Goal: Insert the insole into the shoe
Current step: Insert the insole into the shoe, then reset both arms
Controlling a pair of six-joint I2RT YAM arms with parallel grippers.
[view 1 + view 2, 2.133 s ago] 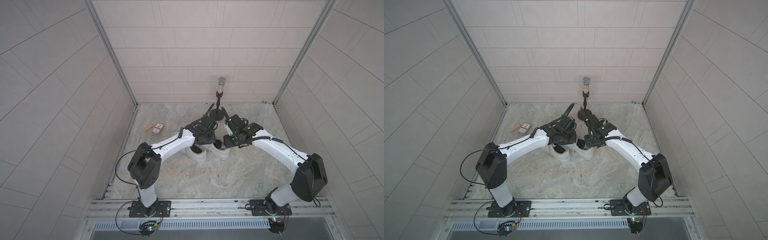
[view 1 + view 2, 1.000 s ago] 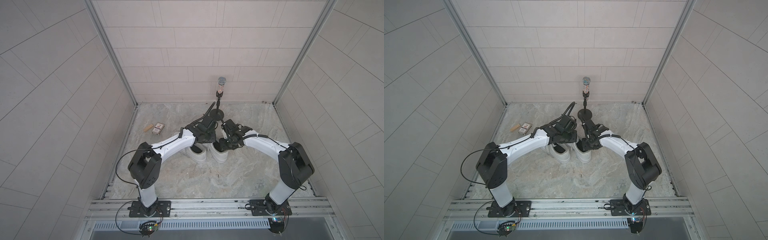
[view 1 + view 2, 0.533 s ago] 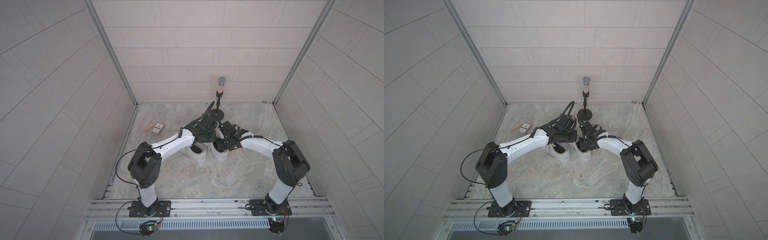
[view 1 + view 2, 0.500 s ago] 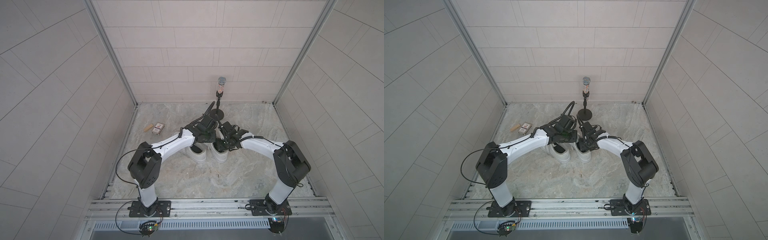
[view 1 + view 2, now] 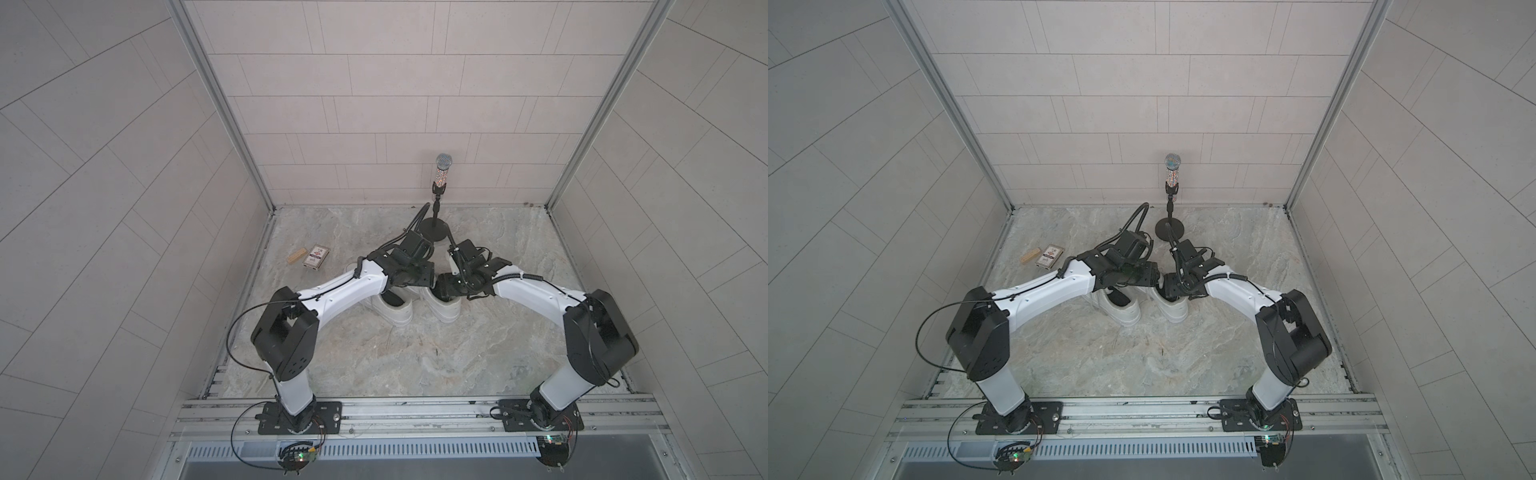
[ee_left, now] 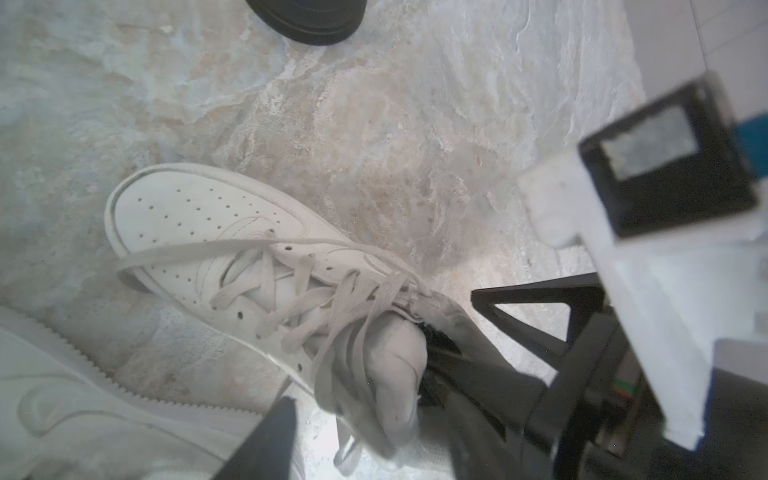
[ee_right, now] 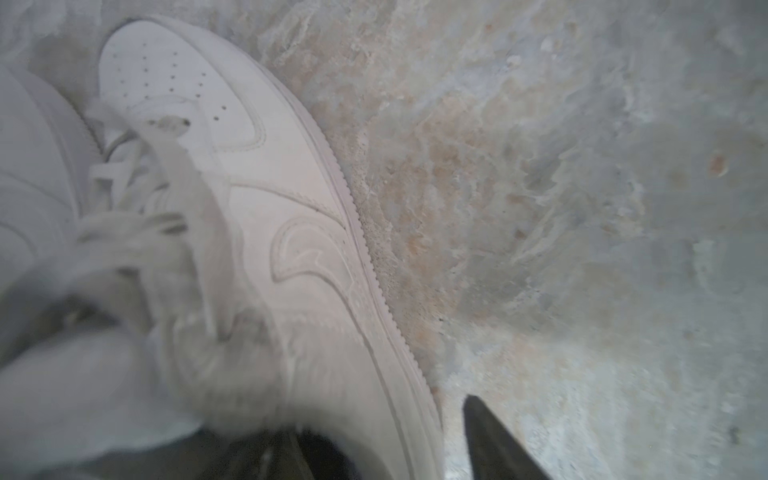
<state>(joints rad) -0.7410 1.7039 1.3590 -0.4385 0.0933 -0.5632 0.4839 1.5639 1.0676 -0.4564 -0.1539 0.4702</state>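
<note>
Two white sneakers stand side by side on the marble floor. The shoe (image 5: pixel 446 309) nearer the right arm has both grippers at its mouth. My left gripper (image 6: pixel 374 409) is open, with the shoe's tongue (image 6: pixel 395 361) and loose laces standing between its wide-apart jaws. My right gripper (image 7: pixel 382 419) is open and straddles the shoe's side wall (image 7: pixel 299 257): one finger (image 7: pixel 490 440) is outside over the floor, the other is inside the dark mouth. The insole is hidden. In both top views the two gripper heads nearly touch above the shoe.
The other white sneaker (image 5: pixel 395 313) lies partly under the left arm. A microphone (image 5: pixel 443 166) on a round black stand base (image 5: pixel 434 230) is just behind the grippers. A small card box (image 5: pixel 316 257) and a wooden block (image 5: pixel 297 255) lie at back left.
The right arm swung in to the shoe's mouth beside the left gripper. Both grippers have since opened, and the left one has let go of the tongue.
</note>
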